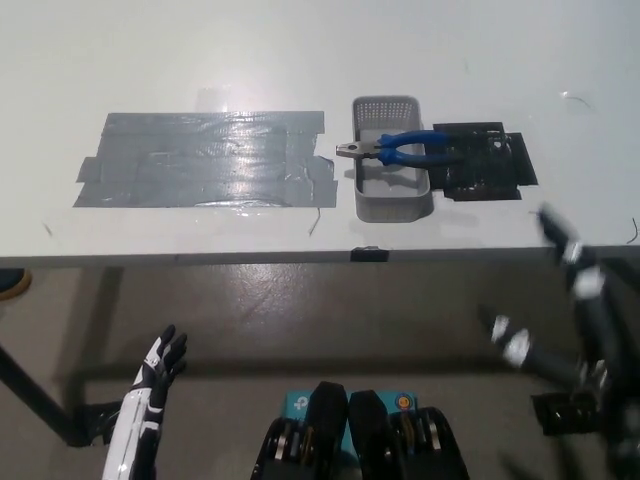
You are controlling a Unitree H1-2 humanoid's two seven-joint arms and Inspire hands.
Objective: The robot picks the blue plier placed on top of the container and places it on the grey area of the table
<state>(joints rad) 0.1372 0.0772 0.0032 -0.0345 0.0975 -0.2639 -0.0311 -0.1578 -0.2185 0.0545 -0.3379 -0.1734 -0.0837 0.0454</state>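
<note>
Blue pliers (400, 149) lie untouched across the basket (392, 205); your right hand (570, 300), fingers spread and holding nothing, must reach them. Left hand (160, 365) rests low, released.

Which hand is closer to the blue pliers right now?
Right. The black right hand is below and right of the blue pliers; the white left hand is farther, low at lower left.

A black patch (487, 163) of tape lies flat on the white table (300, 50) toward its right side, its edges ragged. A small dark clip (369, 253) sits on the table's near edge. Below the edge shows a brownish floor (300, 310), and a dark table leg (35, 400) slants across its lower left.
</note>
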